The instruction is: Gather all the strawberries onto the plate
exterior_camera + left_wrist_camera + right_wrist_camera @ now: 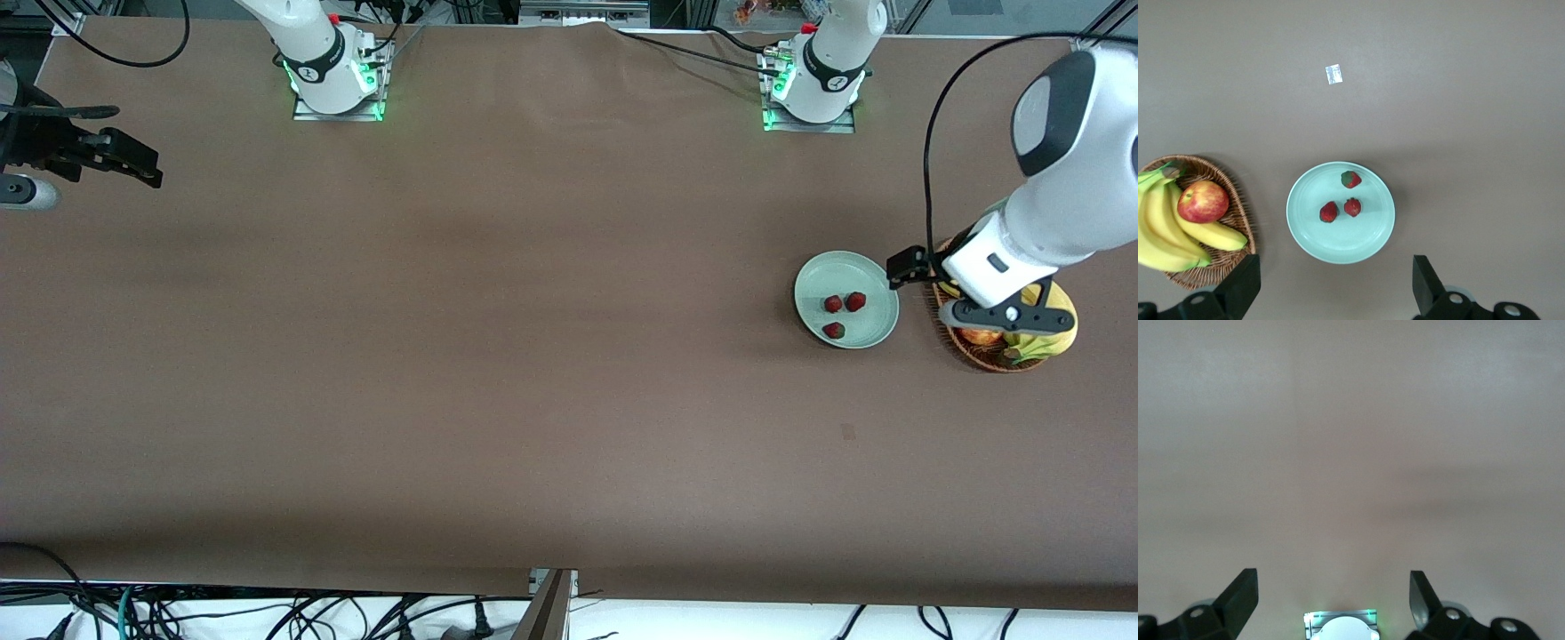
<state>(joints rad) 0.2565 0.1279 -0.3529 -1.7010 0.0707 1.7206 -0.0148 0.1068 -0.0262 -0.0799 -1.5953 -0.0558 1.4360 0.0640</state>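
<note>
Three strawberries (832, 304) (855, 301) (834, 331) lie on the pale mint-green plate (822, 276) toward the left arm's end of the table. In the left wrist view the berries (1351, 179) (1329, 212) (1352, 207) sit near the middle of the plate (1338, 243). My left gripper (909, 265) hangs in the air over the gap between the plate and the basket; it (1336, 273) is open and empty. My right gripper (124, 164) waits over the right arm's end of the table; it (1331, 577) is open and empty.
A brown wicker basket (973, 354) stands beside the plate, partly under the left hand. It holds a red-yellow apple (1203, 201) and bananas (1165, 227). A small pale tag (1333, 74) lies on the table nearer the front camera. The right arm's base (1341, 628) shows in the right wrist view.
</note>
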